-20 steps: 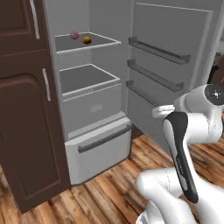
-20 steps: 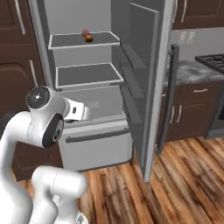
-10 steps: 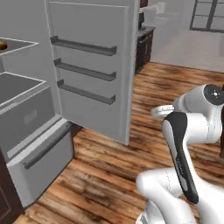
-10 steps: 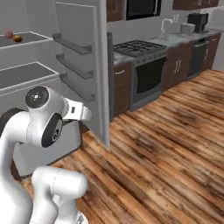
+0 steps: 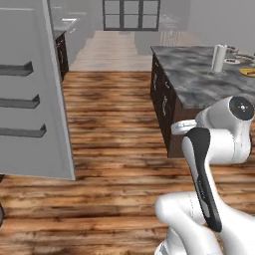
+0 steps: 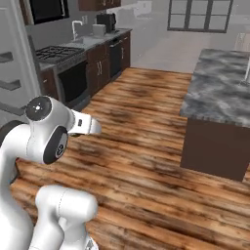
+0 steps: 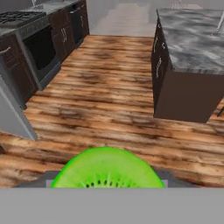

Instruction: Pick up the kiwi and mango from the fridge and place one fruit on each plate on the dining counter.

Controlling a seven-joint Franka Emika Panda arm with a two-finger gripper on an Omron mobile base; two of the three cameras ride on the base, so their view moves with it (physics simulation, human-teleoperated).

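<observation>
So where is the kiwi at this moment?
The kiwi sits at the bottom centre of the hand view, close to the camera above the wooden floor, with the dining counter ahead to the upper right.

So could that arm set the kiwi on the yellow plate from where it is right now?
Probably not yet. The yellow plate sits at the far end of the dining counter, well beyond the folded arm. Open wood floor leaves the way free to drive closer with the kiwi.
</observation>
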